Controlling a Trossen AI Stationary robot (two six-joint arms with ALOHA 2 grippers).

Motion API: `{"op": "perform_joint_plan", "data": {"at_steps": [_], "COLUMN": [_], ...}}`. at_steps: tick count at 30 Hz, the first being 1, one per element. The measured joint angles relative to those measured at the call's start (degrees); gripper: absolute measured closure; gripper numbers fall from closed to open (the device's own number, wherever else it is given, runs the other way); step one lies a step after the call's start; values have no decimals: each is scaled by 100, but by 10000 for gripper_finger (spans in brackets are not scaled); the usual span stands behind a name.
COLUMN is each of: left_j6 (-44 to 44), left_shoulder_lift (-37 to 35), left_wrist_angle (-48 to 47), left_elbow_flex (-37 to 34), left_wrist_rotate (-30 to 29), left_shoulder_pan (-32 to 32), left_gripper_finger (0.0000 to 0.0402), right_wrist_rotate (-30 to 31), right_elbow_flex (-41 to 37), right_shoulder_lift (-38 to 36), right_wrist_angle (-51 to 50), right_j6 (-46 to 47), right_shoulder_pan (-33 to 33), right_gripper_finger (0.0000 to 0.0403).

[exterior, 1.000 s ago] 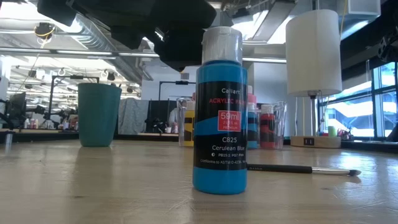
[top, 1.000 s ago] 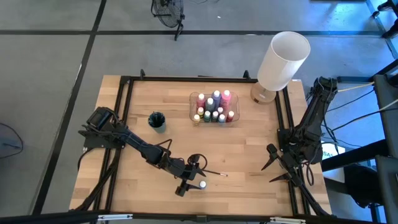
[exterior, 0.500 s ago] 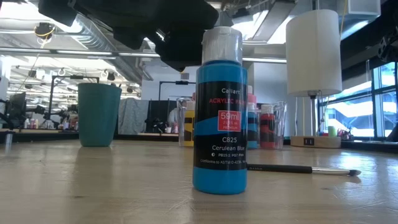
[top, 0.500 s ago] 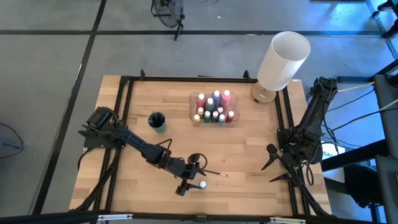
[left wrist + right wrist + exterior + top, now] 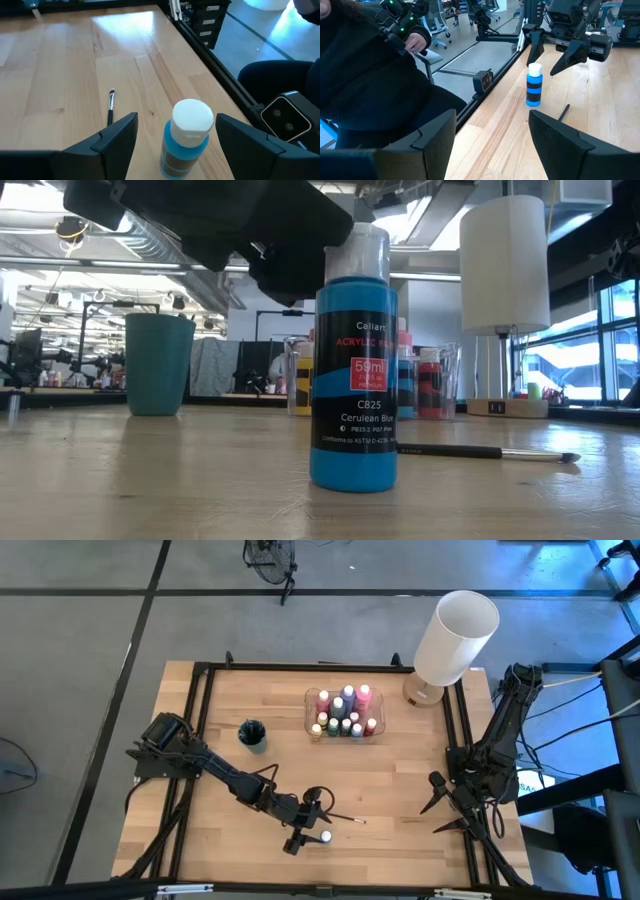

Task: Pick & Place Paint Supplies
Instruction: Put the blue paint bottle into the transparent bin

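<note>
A blue paint bottle (image 5: 326,836) with a white cap (image 5: 192,116) stands upright on the table near its front edge. My left gripper (image 5: 312,826) is open; its fingers stand on either side of the bottle's upper part, with a gap on each side. A dark-handled paintbrush (image 5: 345,817) lies flat on the table just beyond the bottle. A clear bin (image 5: 345,713) at the far middle holds several paint bottles. My right gripper (image 5: 447,808) waits open at the table's right edge.
A teal cup (image 5: 253,735) stands at the far left. A big white lamp (image 5: 452,640) stands at the far right corner. A black frame (image 5: 200,720) runs around the table. A person in dark clothing (image 5: 365,75) sits beyond the near edge.
</note>
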Motion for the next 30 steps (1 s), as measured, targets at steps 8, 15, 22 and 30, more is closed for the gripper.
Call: {"op": "perform_joint_plan", "data": {"at_steps": [8, 15, 22, 30], "left_j6": [78, 25, 26, 24], "left_shoulder_lift": [0, 0, 0, 2], "left_wrist_angle": [74, 98, 98, 129], "left_elbow_flex": [0, 0, 0, 0], "left_wrist_rotate": [39, -52, -137, -433], "left_shoulder_pan": [-33, -111, -111, -177], "left_gripper_finger": [137, 137, 137, 137], "right_wrist_rotate": [2, 4, 9, 7], "right_elbow_flex": [0, 0, 0, 0], "right_shoulder_lift": [81, 219, 299, 299], "right_wrist_angle": [9, 14, 164, 310], "right_j6": [13, 68, 68, 68], "right_shoulder_pan": [0, -2, -1, -2], "right_gripper_finger": [151, 151, 151, 151]}}
